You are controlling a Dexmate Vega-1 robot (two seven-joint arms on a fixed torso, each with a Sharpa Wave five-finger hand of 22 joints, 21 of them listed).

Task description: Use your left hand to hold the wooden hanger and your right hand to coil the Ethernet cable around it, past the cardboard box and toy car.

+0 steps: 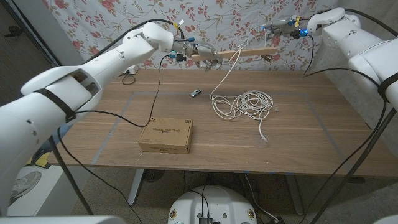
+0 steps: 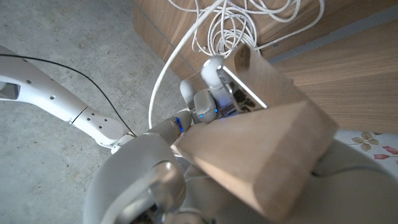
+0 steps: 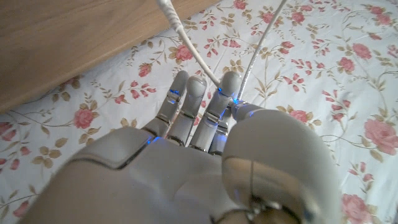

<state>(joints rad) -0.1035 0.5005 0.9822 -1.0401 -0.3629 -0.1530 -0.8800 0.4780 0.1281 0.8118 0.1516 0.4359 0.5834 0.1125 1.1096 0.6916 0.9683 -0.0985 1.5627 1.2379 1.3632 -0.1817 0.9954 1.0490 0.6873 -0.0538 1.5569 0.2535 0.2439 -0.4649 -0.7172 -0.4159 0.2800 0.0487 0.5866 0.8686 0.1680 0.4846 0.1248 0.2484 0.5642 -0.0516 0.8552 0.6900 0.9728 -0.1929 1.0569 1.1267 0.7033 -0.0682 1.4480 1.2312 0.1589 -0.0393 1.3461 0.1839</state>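
The wooden table (image 1: 298, 134) carries a cardboard box (image 1: 166, 136), a toy car (image 1: 195, 94) and coiled white cable (image 1: 245, 104).

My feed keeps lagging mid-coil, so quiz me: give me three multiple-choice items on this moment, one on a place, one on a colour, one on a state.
1. Where does the flat brown cardboard box lie?
A. at the table's near edge, left of the cable pile
B. at the far edge under the hanger
C. on the cable pile

2. What colour is the loosely piled Ethernet cable?
A. blue
B. white
C. black

3. How is the light wooden hanger held?
A. it lies on the wooden table
B. it is propped on the box
C. the left hand holds it in the air

Answers: 1 A, the head view shows it by the near edge, left of the coils. 2 B, the coils show white against the wood. 3 C, the hanger hangs above the far edge in the left hand, with the right hand near its other end.
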